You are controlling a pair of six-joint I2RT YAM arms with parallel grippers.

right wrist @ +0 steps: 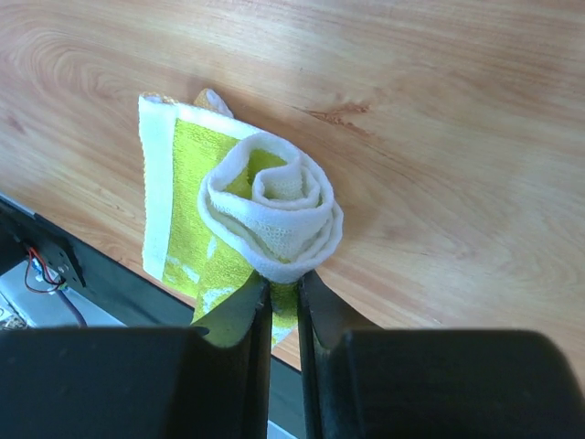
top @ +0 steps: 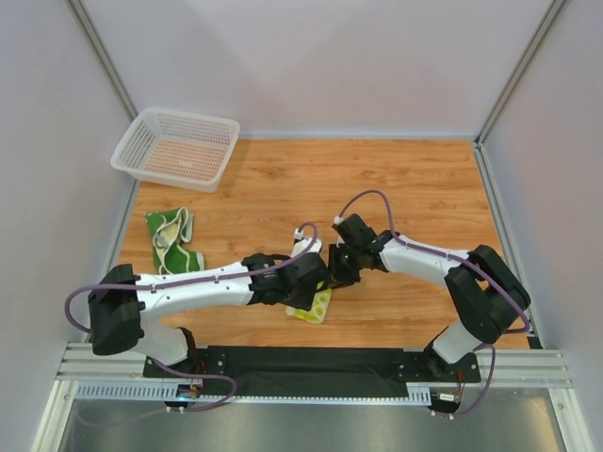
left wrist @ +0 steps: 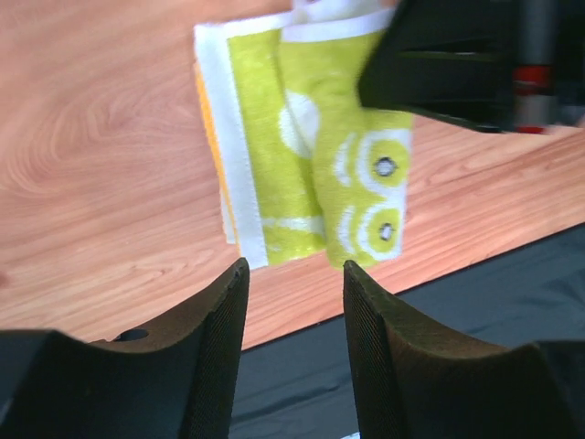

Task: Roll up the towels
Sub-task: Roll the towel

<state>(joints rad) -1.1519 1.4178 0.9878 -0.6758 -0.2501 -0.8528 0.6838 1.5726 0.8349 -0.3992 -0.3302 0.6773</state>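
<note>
Pinching half-rolled yellow-green towel, white-edged spiral: right pincer; left pincer parted, empty, near flat end.

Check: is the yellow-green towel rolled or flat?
Partly rolled: the towel spirals at one end, pinched by the right gripper; the rest lies flat.

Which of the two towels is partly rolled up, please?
The yellow-green towel, coiled into a spiral and pinched by the right gripper; the green and cream towel lies crumpled at the far left.

Wht mesh basket far-L corner, wood tbl.
</note>
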